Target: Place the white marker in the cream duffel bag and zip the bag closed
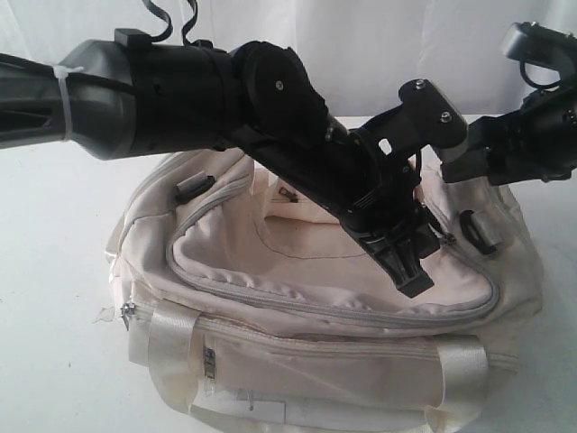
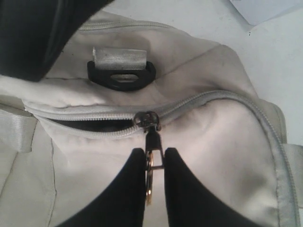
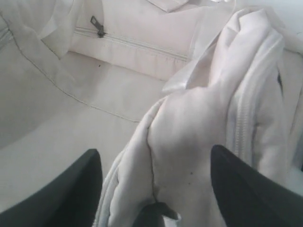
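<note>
Left tool (image 2: 155, 158) is clamped on the zip pull (image 2: 152, 136); right tool (image 3: 155, 158) is spread apart. Cream duffel bag (image 1: 297, 271) fills lower centre of frame. Zipping step: next, draw pull along the gaping track (image 2: 90, 126).

Prob. lab test rig: white table (image 1: 54, 298) w/ white curtain backdrop (image 1: 379, 45).

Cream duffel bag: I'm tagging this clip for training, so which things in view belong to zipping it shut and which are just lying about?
Part of the job:
cream duffel bag
main zip, partly open
zip pull, pinched by the left tool
right tool, open over a fold of the bag

Just there:
black clip
pocket zip pull
table
</note>
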`<action>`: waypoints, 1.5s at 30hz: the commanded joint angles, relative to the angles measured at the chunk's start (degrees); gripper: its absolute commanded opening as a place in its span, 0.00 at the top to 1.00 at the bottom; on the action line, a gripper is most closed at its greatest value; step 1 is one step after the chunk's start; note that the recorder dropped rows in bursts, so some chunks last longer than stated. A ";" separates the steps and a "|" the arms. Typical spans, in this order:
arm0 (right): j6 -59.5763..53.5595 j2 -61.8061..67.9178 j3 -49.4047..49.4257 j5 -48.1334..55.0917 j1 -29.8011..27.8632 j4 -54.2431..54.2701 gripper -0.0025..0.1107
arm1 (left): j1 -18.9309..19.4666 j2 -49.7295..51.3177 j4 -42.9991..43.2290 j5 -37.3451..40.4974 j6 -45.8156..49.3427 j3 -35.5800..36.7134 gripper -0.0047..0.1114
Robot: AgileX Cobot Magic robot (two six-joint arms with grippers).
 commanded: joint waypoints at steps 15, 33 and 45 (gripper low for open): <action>2.07 6.17 0.05 -2.50 3.79 -3.71 0.62 | -0.23 -0.77 -0.54 -0.77 -1.76 -0.24 0.96; 0.51 6.40 -1.21 -7.91 3.69 -3.81 0.98 | -5.77 -0.77 1.65 3.29 -1.54 -3.57 0.96; 2.52 6.82 -3.53 -9.10 3.59 -5.25 0.98 | -6.05 -7.17 13.93 19.62 -10.95 -1.54 0.96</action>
